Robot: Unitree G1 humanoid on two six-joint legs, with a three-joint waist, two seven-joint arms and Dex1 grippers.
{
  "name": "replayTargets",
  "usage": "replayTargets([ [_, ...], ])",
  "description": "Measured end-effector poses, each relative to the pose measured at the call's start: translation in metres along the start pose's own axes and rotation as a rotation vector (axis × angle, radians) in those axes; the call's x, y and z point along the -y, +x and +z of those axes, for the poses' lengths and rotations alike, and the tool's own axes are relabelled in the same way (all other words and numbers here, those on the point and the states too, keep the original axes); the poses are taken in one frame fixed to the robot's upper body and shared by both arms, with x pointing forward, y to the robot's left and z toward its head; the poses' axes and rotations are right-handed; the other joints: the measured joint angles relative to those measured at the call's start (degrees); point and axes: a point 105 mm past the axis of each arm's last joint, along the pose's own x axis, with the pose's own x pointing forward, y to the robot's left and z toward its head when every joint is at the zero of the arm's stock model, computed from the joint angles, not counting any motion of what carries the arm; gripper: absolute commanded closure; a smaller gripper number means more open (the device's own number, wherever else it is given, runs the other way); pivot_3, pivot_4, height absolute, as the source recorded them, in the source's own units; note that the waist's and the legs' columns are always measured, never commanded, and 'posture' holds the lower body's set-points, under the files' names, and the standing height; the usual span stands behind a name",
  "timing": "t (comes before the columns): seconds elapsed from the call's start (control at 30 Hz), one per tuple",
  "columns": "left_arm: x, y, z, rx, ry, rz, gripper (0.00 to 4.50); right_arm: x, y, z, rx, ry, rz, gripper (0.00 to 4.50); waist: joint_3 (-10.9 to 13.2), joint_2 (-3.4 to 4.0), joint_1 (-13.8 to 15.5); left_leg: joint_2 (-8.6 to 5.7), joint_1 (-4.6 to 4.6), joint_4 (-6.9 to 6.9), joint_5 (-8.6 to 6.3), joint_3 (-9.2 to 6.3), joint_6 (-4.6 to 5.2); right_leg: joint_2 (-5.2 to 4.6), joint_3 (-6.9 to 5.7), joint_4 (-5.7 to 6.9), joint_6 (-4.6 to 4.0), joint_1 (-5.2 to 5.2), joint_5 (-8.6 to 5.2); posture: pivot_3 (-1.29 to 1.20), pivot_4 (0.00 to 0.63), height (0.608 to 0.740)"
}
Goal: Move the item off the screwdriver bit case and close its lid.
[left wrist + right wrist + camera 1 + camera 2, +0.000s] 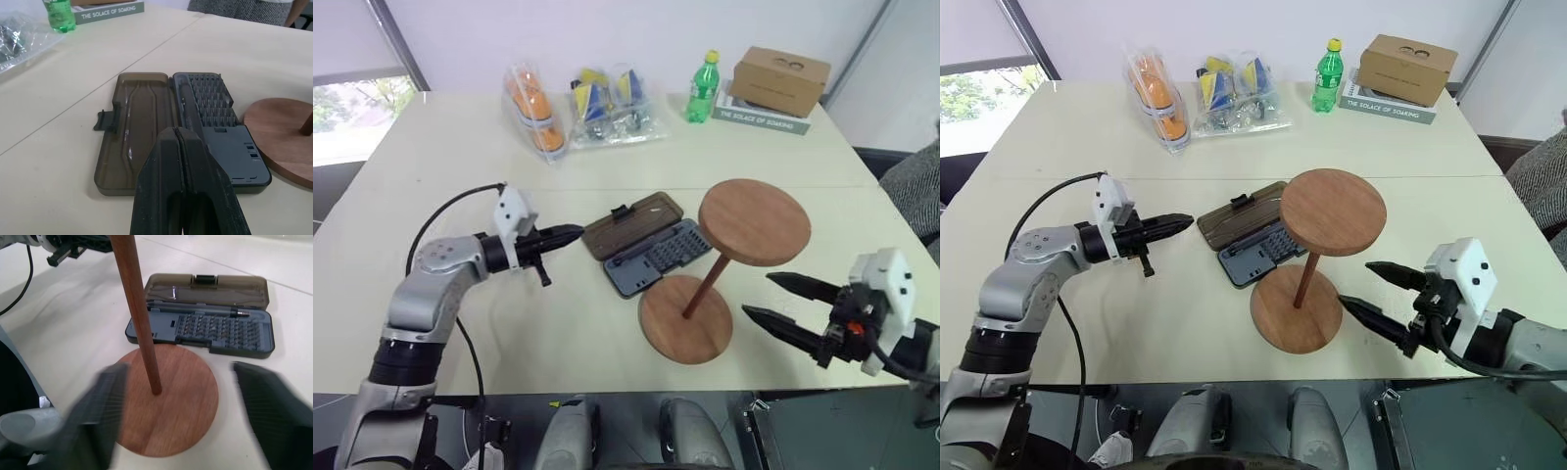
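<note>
So I'm looking at the reddish-brown wooden stand with two round discs and a thin rod (707, 284) sitting upright on the pale table (460, 166), rod leaning a bit, just beside the flat blue-grey plastic bit case (659, 257). From the right wrist view its base looks off the case, maybe just touching. The case's long axis is running diagonally, and its smoky-brown lid (633, 224) is lying flat open. My right gripper (777, 302) is spread wide near the base; my left gripper (570, 233) is pinched closed, pointing at the lid.
</note>
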Motion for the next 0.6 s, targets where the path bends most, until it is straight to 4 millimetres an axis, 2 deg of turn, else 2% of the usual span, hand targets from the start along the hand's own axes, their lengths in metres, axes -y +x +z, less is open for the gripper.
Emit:
replayTargets([
  [0.2,-0.002,0.001,-0.001,-0.003,-0.004,0.0,4.5,-0.012,0.015,0.008,0.045,0.001,0.034,0.11,0.0,-0.01,-0.01,0.0,0.0,0.01,0.0,-0.01,0.0,0.01,0.0,0.01,0.0,0.0,0.0,0.0,0.15,0.74],
  [0.37,-0.002,0.005,0.0,0.0,0.001,-0.003,4.5,-0.021,0.039,0.015,0.11,0.006,0.057,0.11,0.01,-0.03,-0.05,0.0,0.0,0.03,0.0,-0.01,0.0,0.02,0.0,0.02,0.0,-0.01,0.0,0.0,0.15,0.74],
  [0.6,-0.003,0.005,0.001,-0.007,0.012,0.001,4.5,-0.018,0.05,0.015,0.124,0.0,0.036,0.11,0.02,-0.04,0.0,-0.02,0.0,0.03,0.0,-0.01,0.0,0.02,0.0,0.02,0.0,0.0,0.0,0.0,0.15,0.74],
])
